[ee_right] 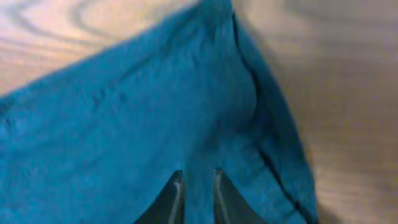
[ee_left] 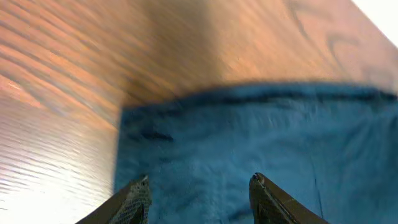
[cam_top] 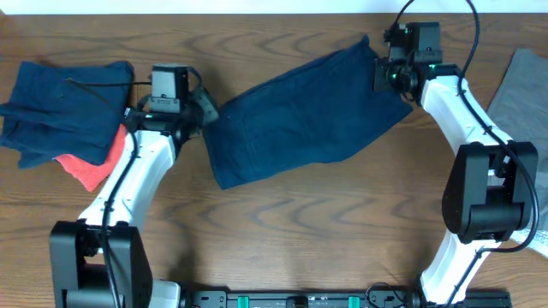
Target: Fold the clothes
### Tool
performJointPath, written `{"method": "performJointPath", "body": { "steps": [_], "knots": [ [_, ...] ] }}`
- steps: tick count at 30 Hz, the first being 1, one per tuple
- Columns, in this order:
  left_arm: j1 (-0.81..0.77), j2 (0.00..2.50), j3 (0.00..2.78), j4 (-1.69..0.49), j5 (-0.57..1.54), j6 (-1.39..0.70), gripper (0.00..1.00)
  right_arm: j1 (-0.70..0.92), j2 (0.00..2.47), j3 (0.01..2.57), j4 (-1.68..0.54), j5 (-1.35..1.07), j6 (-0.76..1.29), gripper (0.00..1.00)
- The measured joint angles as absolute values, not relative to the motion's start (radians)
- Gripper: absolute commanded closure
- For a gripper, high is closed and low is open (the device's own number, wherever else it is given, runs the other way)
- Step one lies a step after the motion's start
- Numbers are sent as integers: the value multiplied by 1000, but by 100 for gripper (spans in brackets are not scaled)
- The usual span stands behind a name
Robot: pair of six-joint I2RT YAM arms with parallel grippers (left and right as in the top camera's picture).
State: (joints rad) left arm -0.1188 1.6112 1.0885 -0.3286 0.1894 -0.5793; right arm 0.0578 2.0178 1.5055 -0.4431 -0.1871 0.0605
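The dark navy shorts [cam_top: 300, 115] lie spread flat across the middle of the wooden table, slanting up to the right. My left gripper [cam_top: 204, 107] is at their left edge. In the left wrist view its jaws [ee_left: 199, 182] are half open over the blue cloth [ee_left: 261, 137], near a corner of it. My right gripper [cam_top: 387, 79] is at the shorts' upper right corner. In the right wrist view its fingers [ee_right: 198, 175] are nearly closed, held above the blue cloth [ee_right: 124, 124]. No label or button shows.
A pile of dark navy clothes [cam_top: 64, 98] lies at the far left, with a red-orange garment [cam_top: 90, 167] under its lower edge. A grey garment [cam_top: 518, 90] lies at the right edge, beside the right arm.
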Motion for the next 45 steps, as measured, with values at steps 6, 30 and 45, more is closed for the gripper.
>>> {"method": "performJointPath", "body": {
  "steps": [6,30,45],
  "knots": [
    [-204,1695,1089,-347,215,-577,47,58,2078,1506,-529,-186,39,68],
    [-219,1776,1089,-643,229,-513,2,-64,2136,1486,-1143,117,184,97],
    [-218,1785,1089,-490,212,-462,2,-64,2020,1481,-1163,121,195,95]
  ]
}}
